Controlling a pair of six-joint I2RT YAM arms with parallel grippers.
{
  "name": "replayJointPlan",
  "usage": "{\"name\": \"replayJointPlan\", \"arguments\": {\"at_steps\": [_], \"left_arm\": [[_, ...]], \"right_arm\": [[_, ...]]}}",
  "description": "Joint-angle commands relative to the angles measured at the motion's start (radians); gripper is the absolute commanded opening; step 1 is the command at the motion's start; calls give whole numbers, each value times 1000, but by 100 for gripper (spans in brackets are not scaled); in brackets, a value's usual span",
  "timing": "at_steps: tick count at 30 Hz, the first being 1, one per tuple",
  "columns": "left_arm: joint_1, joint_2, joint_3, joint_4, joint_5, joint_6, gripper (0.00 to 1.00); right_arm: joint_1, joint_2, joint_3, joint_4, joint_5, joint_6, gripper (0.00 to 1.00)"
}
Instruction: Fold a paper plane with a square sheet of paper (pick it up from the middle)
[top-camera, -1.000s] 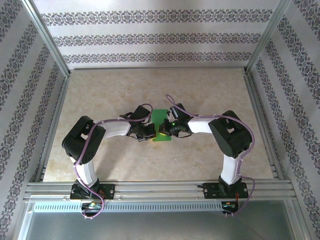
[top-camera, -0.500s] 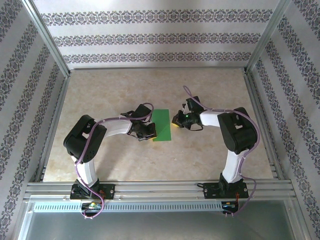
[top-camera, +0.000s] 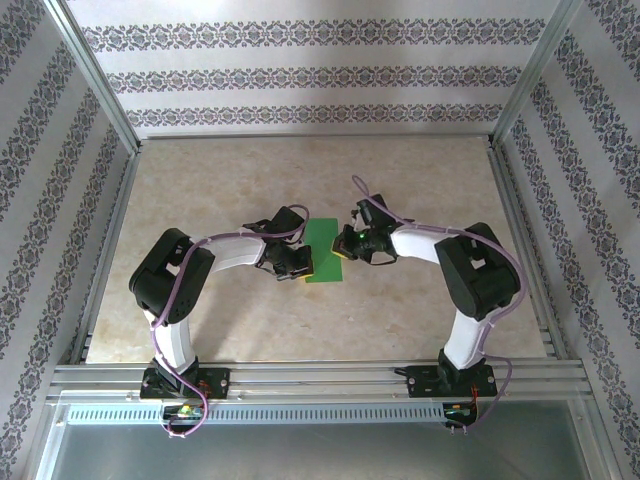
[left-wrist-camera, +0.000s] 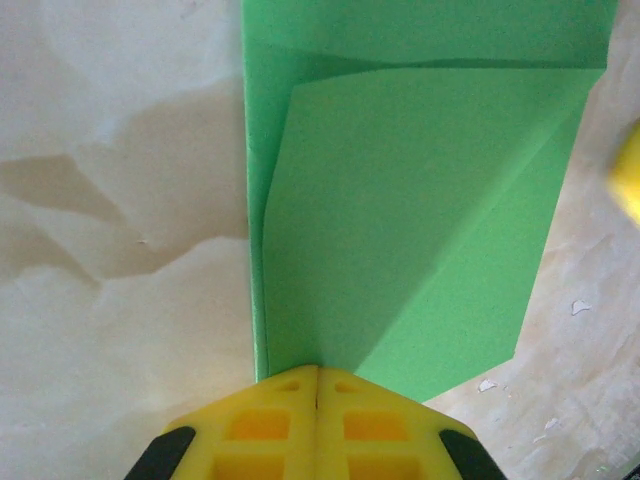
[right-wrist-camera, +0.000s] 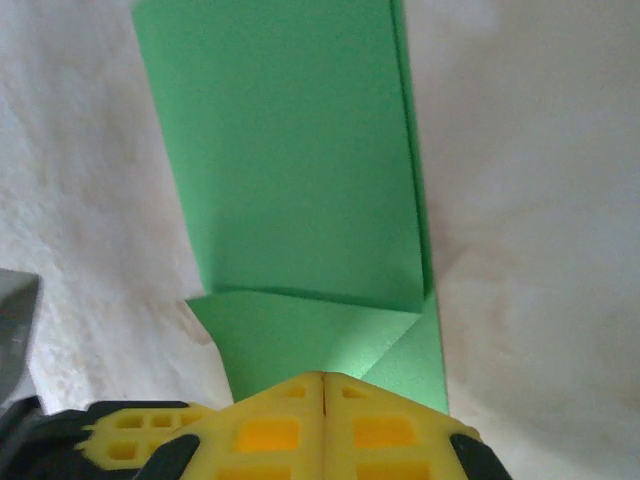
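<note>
1. With their yellow jaws pressed fully together, the left claw (left-wrist-camera: 317, 372) meets the paper (top-camera: 322, 252) at its left edge and the right claw (right-wrist-camera: 325, 378) closes in on its right side. Whether either tip nips a layer cannot be told.
2. Lying between the two claws, the paper is doubled over into a narrow green rectangle. Its upper layer sits slightly askew of the lower one, and a small slanted flap shows at the end nearest the right claw.
3. Judged from that shape, the job is in its early stages. The first fold is in and a corner fold may be started. The pointed nose, the wings and the final centre crease all appear to be left, and nothing yet resembles a plane.
4. Around the paper spreads the table (top-camera: 200, 200), a pale beige, marbled surface. A few tiny white flecks lie just off the paper's edge, seen from the left wrist.
5. Farther out from the paper, walls (top-camera: 320, 70) banded with dark floral stripes close three sides. Bare metal posts (top-camera: 95, 75) stand at the corners, and a rail (top-camera: 320, 380) on the near side carries both arm bases.
</note>
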Motion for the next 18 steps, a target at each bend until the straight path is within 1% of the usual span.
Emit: {"name": "replayJointPlan", "arguments": {"at_steps": [1,5,9,16,18], "left_arm": [[9,56,-20,-126,-54,26,0],[9,48,-15,-120,-43,34,0],[9,40,4,-121,-28,43,0],[9,50,10,-132,-34,49,0],[9,54,12,-134,-33,53,0]], "right_arm": [[-2,55,28,22,-6,29,2],[-8,103,47,-23,38,4,2],[-18,104,12,-13,35,20,2],[-19,-26,13,73,-33,35,2],[-17,-32,31,82,-47,23,2]]}}
